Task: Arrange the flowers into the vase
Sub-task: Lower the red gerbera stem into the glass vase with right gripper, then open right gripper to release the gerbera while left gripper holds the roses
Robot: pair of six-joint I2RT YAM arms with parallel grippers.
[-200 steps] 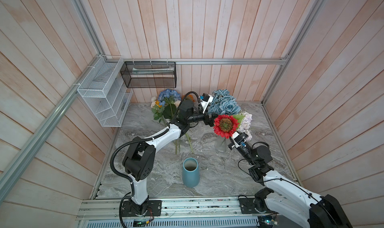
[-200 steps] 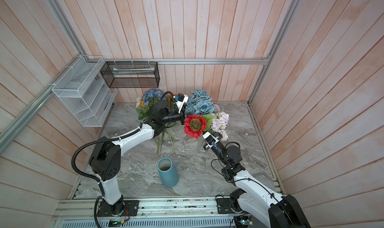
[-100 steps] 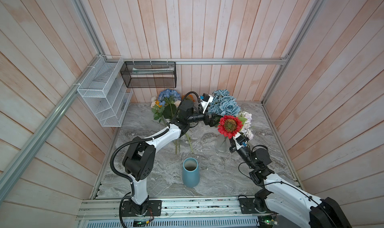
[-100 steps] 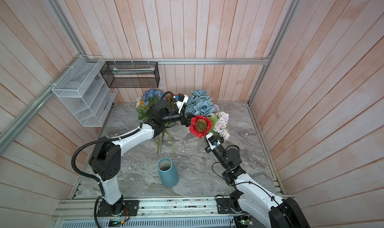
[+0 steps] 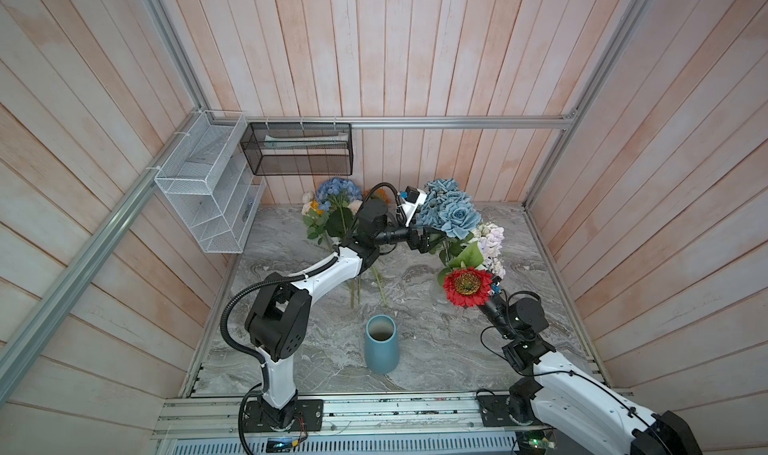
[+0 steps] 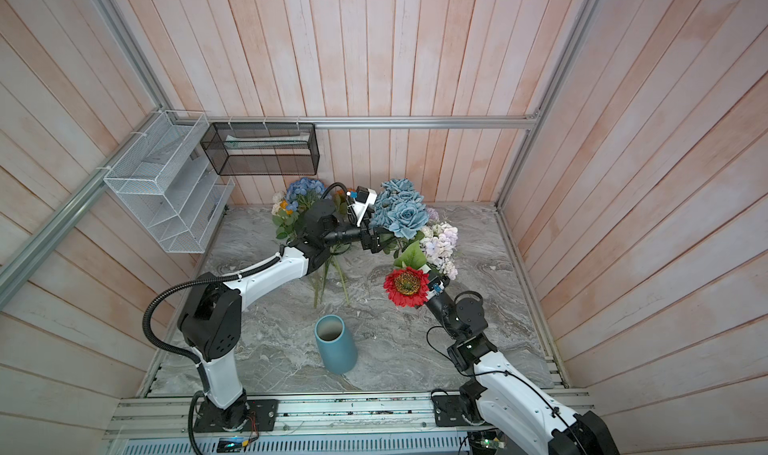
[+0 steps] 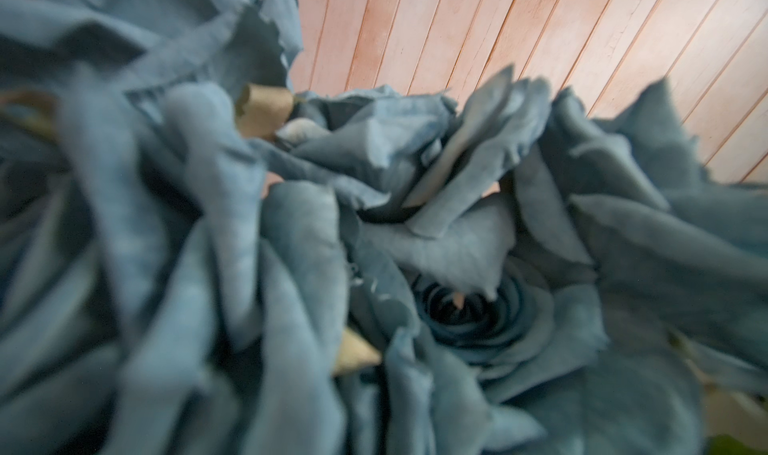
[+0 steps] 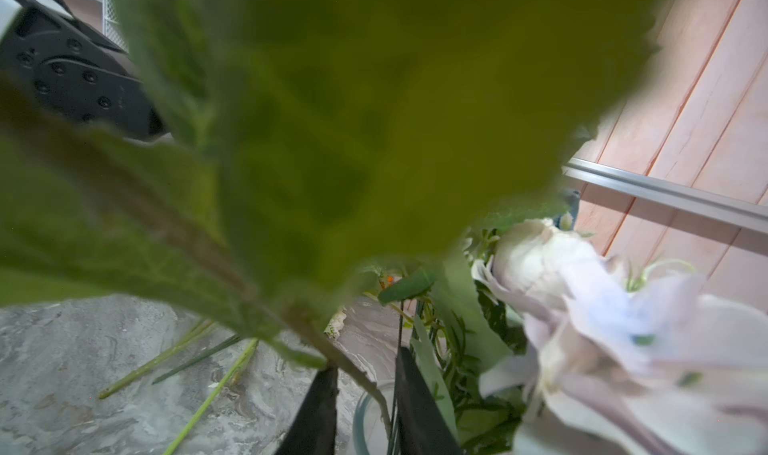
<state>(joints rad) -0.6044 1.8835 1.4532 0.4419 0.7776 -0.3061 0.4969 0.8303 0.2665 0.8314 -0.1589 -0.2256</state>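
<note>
The two dark, flat fingers (image 8: 318,411) of the right gripper (image 8: 365,363) are seen closed to a narrow gap, with the thin brownish-green stem (image 8: 345,367) of a red fabric sunflower (image 5: 467,286) running loosely between them. The round bloom, ragged red petals around a seeded yellow-brown centre, is seen just above that gripper. A broad, veined green leaf (image 8: 332,120) is blurred across the right wrist view, and soft lilac-and-white hydrangea petals (image 8: 602,307) are crowded just beside it.

The left gripper (image 5: 423,241) is shown with its black fingers spread wide under a cluster of dusty-blue fabric roses (image 5: 451,214) — whether any stem is touched cannot be told. Its wrist view is filled by frayed, layered rose petals.

A smooth teal-blue vase (image 5: 381,345), a slightly tapered cylinder, is stood upright near the front of the grey marble-patterned tabletop (image 5: 436,357), well apart from both grippers. Further green-stemmed sprays (image 5: 337,191) — blue hydrangea, white and orange blooms — are laid with their blooms toward the back wall.
</note>
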